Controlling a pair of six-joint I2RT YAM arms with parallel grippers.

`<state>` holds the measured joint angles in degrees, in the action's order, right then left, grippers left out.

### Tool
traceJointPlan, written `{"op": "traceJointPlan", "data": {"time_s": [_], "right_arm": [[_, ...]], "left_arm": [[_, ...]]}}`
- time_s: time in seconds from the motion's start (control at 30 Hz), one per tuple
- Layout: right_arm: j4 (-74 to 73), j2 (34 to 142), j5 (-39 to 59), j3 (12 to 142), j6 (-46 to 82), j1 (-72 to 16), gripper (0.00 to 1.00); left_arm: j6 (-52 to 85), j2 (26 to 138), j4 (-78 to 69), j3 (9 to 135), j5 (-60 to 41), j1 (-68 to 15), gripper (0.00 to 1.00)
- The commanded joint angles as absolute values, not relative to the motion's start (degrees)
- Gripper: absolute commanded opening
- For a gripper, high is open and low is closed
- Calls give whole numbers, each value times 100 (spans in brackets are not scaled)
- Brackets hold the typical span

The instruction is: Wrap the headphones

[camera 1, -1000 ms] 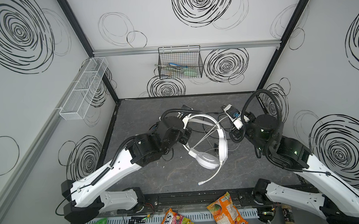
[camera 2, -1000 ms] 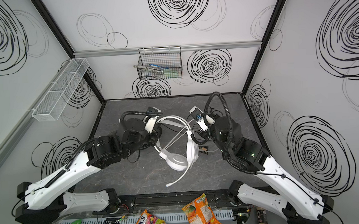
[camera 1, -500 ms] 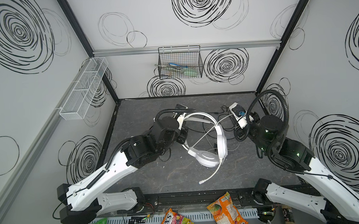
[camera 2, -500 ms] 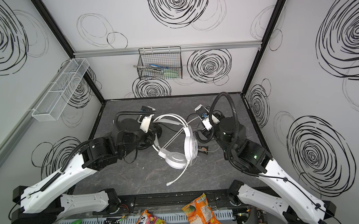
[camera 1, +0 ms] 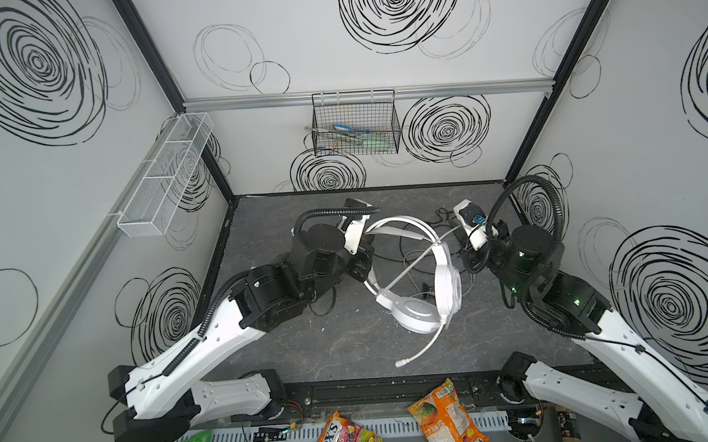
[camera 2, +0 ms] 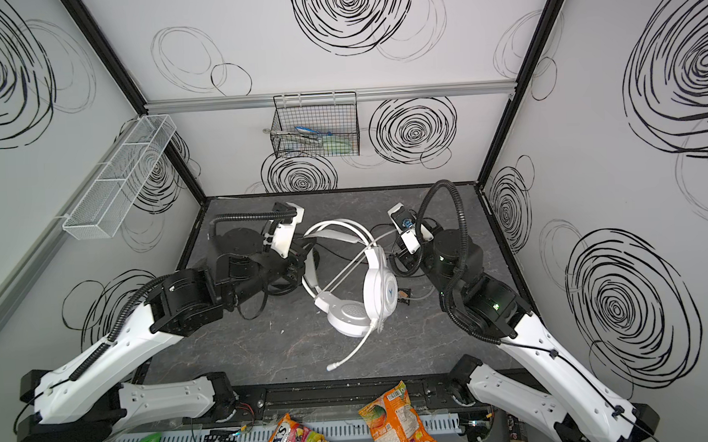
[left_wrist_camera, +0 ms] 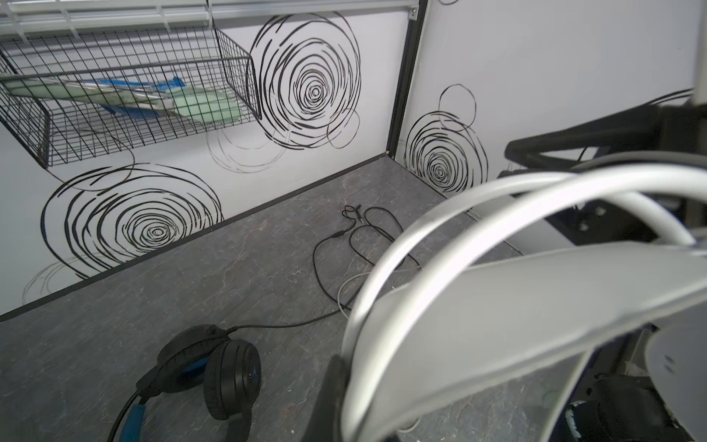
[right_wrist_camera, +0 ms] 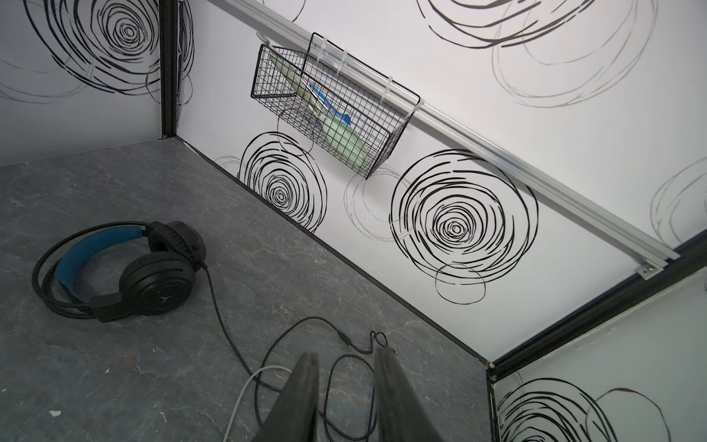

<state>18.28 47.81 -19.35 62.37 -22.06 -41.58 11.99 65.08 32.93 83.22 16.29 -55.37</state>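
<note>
The white headphones [camera 1: 415,314] hang tilted over the middle of the floor, boom mic pointing to the front. My left gripper [camera 1: 361,269] is shut on their headband [left_wrist_camera: 497,291], which fills the left wrist view beside one dark finger [left_wrist_camera: 333,386]. Their white cable [camera 1: 413,264] runs straight across the headband toward my right gripper [right_wrist_camera: 346,354], which is open with nothing between its fingers. That cable [right_wrist_camera: 248,382] lies just beside one finger. The black headphones [right_wrist_camera: 153,279], with a blue-lined band, lie on the floor [left_wrist_camera: 214,375]. In both top views my left arm mostly hides them.
The black cable [right_wrist_camera: 225,325] loops over the floor under my right gripper. A black wire basket [camera 1: 355,126] hangs on the back wall and a white mesh shelf [camera 1: 167,173] on the left wall. Snack bags [camera 1: 446,421] lie beyond the front rail.
My right gripper's jaws have opened wider and it has drawn slightly back to the right. The left arm has risen a little with the headband. The white cable now runs straight.
</note>
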Motion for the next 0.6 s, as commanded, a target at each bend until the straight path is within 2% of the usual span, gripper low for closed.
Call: {"op": "traceJointPlan", "data": {"time_s": [0.0, 0.27, 0.57], "right_arm": [[1251, 4781, -1474, 6159, -1979, -3937, 30], [371, 4702, -354, 5827, -1511, -3500, 32], [-259, 4848, 207, 5484, -940, -3340, 30]], "left_arm": [[1523, 6481, 2580, 8837, 1269, -5488, 0], [1949, 6627, 2218, 9268, 1032, -5488, 0], [2430, 6777, 1740, 9584, 802, -5445, 0]]}}
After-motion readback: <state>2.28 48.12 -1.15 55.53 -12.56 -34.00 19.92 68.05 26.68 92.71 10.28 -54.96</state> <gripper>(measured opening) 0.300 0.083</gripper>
